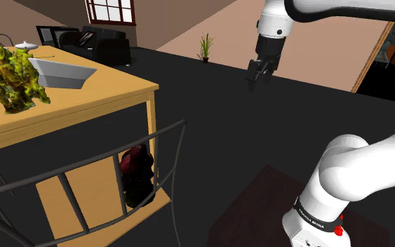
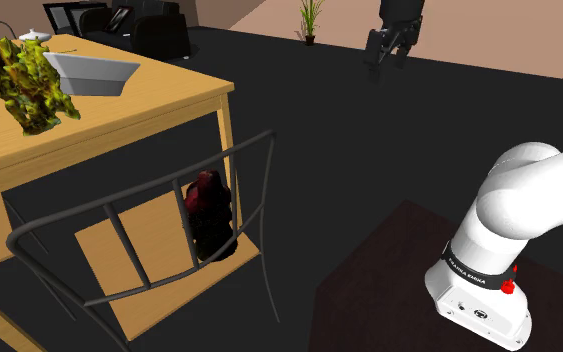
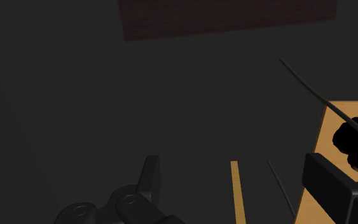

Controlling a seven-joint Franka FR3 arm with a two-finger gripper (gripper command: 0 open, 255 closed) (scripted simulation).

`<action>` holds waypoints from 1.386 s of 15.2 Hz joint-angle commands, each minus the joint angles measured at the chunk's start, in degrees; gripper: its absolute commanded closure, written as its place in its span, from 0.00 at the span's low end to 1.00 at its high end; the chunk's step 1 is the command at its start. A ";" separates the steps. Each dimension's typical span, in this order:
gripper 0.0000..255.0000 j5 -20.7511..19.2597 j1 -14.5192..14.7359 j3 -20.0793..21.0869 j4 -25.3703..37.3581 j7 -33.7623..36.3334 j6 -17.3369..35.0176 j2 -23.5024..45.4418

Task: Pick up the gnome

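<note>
The gnome [image 1: 136,175] is a dark red and black figure standing on the wooden seat of a chair [image 1: 83,193], tucked beside the table leg. It also appears behind the chair's back rail in the second exterior view [image 2: 209,215] and as a dark shape beyond one fingertip in the wrist view [image 3: 355,143]. My black gripper [image 1: 259,76] hangs high over the dark floor, far to the shoulder view's right of the gnome [image 2: 384,55]. Its fingers [image 3: 327,184] stand apart with nothing between them, so the gripper [image 3: 238,184] is open.
A wooden table [image 1: 111,95] carries a lumpy yellow-green object [image 1: 10,77] and a white angular dish [image 1: 59,71]. The chair's thin dark back frame [image 2: 169,200] curves around the gnome. A black sofa [image 1: 108,45] and a potted plant [image 1: 205,48] stand far back.
</note>
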 commanded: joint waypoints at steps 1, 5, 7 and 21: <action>0.00 0.00 0.00 0.00 0.00 0.00 0.00 0.00; 0.00 3.00 0.74 3.86 -1.85 5.72 4.98 2.98; 0.00 4.32 1.05 5.82 -2.33 8.51 7.56 4.92; 0.00 7.12 0.97 19.87 3.14 28.36 24.87 25.99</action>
